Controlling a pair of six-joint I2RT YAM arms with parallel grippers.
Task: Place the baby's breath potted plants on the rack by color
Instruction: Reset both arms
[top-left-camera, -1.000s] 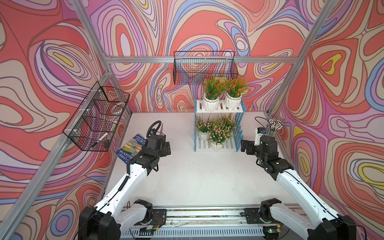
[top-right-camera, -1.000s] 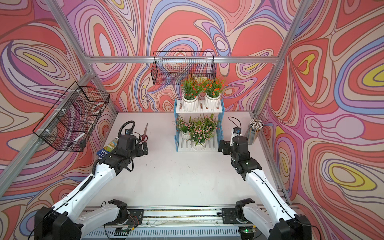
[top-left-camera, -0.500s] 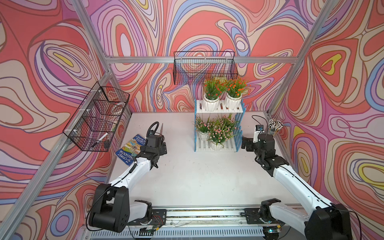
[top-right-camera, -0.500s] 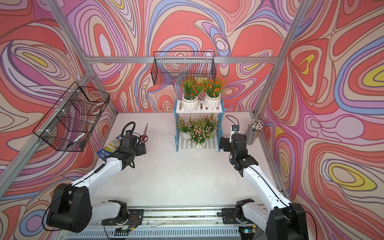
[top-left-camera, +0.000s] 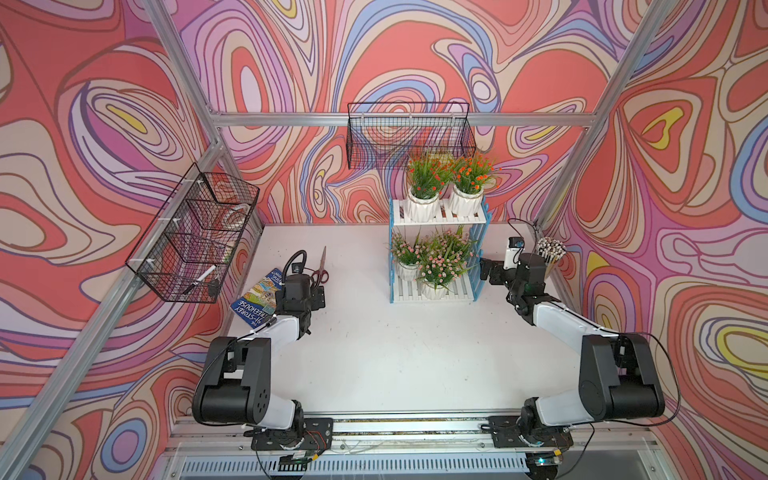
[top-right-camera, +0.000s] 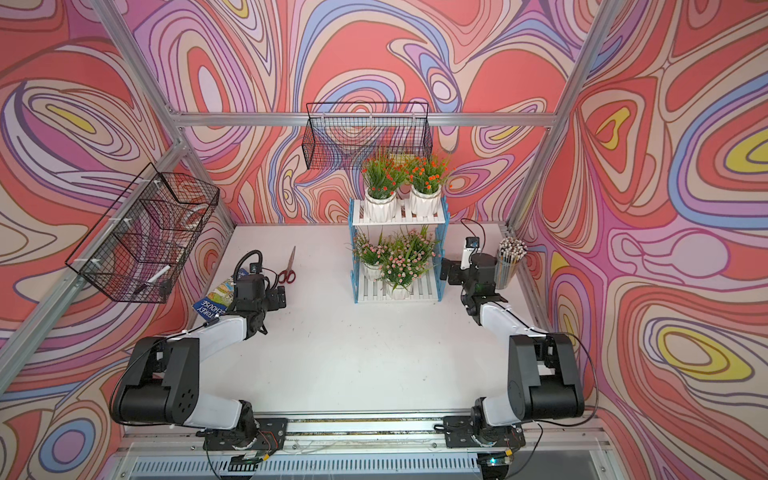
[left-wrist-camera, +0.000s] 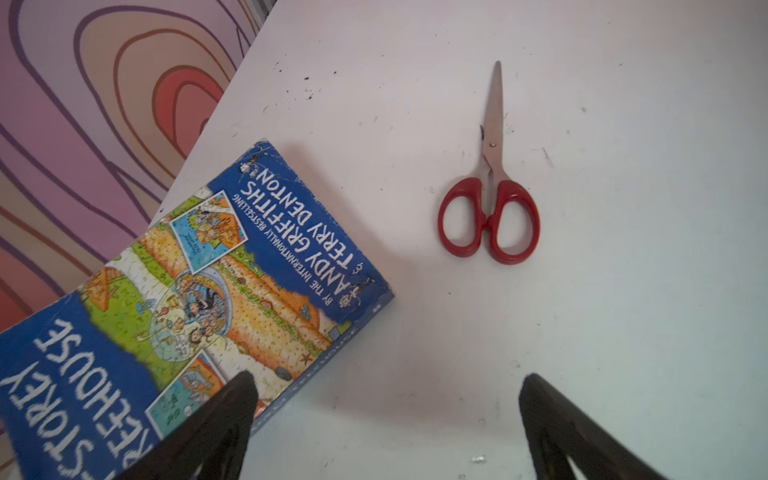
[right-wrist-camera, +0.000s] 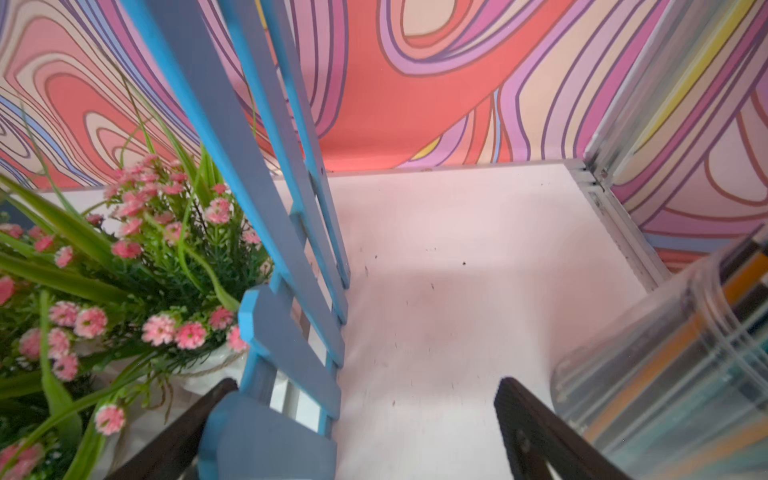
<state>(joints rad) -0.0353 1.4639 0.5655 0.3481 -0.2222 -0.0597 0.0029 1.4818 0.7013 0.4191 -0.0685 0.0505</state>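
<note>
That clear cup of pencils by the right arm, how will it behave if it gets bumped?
The pencil cup stands tall and narrow with pencils poking above its rim, so it probably tips easily. The pencils look loose and would likely spill. Its clear wall looks smooth, perhaps slippery to grip.

Walls (top-left-camera: 415, 50) swirly contour pattern in coral, pink, lilac, blue, beige and bits of yellow; table (top-left-camera: 395, 353) plain white with dark specks; baskets (top-left-camera: 407, 137) black wire mesh. Rack (top-left-camera: 442, 212) white slats with light blue picket sides; pots (top-left-camera: 422, 208) white, ribbed; orange plants (top-left-camera: 428, 176) green with orange blooms; pink plants (top-left-camera: 440, 262) green with pale pink blooms. Scissors (left-wrist-camera: 490, 199) red handles, silver blades; book (left-wrist-camera: 232, 282) blue cover, white lettering, multicolour cartoon art; jar (right-wrist-camera: 673, 374) clear, striped pencils inside.
</note>
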